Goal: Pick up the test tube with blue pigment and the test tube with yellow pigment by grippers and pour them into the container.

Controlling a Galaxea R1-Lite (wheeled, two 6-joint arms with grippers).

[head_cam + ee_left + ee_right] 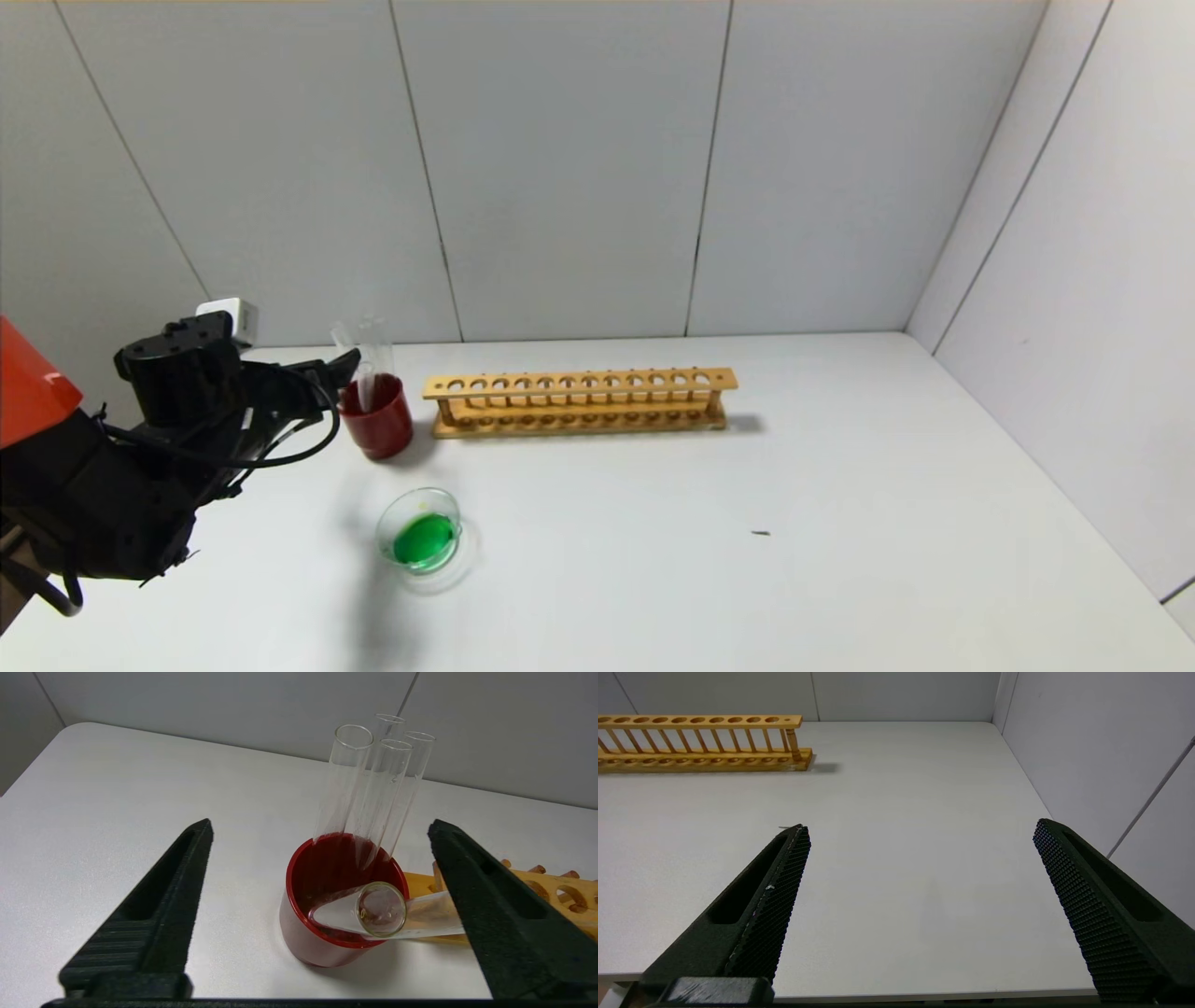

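Left end effector (322, 828): black, two-fingered, jaws spread wide and holding nothing. It hovers just short of the dark red round cup (336, 900), which sits between the finger lines in the left wrist view. In the head view this end effector (347, 362) is at 9 o'clock of the cup (377, 418), close beside it.

Contents of the cup: four slim clear glass tubes (373, 784) stand upright, leaning together on the far wall, all colourless. A fifth clear glass tube (380, 909) lies tilted across the near rim, its open mouth facing the camera and its body running down into the cup, and a sixth passes behind the finger on that side. No coloured liquid is visible in any tube; which ones carried the blue or yellow pigment cannot be told.

Small shallow clear glass dish (419, 529): on the white tabletop (747, 523) at 6 o'clock of the cup, apart from it, holding a pool of green liquid.

Long wooden test tube rack (581, 400): at 3 o'clock of the cup, just beside it, holes unoccupied.

Right end effector (920, 828): jaws spread wide, holding nothing, over bare tabletop, well apart from the rack.
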